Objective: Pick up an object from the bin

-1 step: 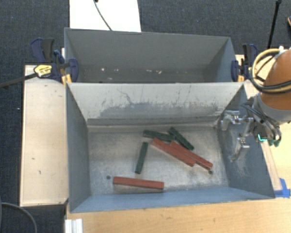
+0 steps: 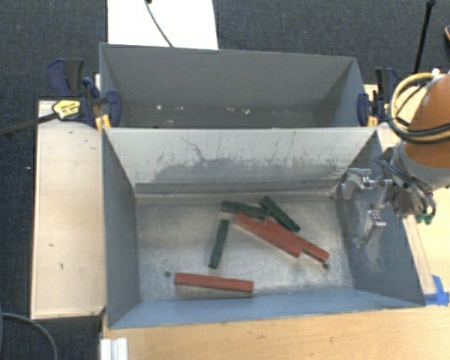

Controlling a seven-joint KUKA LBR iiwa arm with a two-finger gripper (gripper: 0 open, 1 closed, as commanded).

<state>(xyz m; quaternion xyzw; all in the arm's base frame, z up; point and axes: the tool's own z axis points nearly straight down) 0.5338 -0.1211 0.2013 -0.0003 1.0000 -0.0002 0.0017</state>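
Where a dark carpeted floor (image 2: 30, 21) surrounds it, a pale wooden table (image 2: 285, 340) carries the grey metal bin (image 2: 120, 223), whose scuffed floor holds a handful of slim bars. The gripper (image 2: 360, 214) hangs at the bin's 3 o'clock side, above the sloping right wall. Its fingers (image 2: 376, 220) stand apart with nothing between them.

Nearest to it is a long reddish-brown bar (image 2: 281, 237), lying flat and slanted. Its lower end points toward the gripper but stays clear of it, at about 8 o'clock from the fingers. At the bar's upper end, two dark green bars (image 2: 279, 213) (image 2: 244, 209) lie touching it, toward the bin's 12 o'clock. A third green bar (image 2: 219, 244) lies near the centre. A second reddish-brown bar (image 2: 214, 282) rests alone at 6 o'clock, well apart from the gripper.
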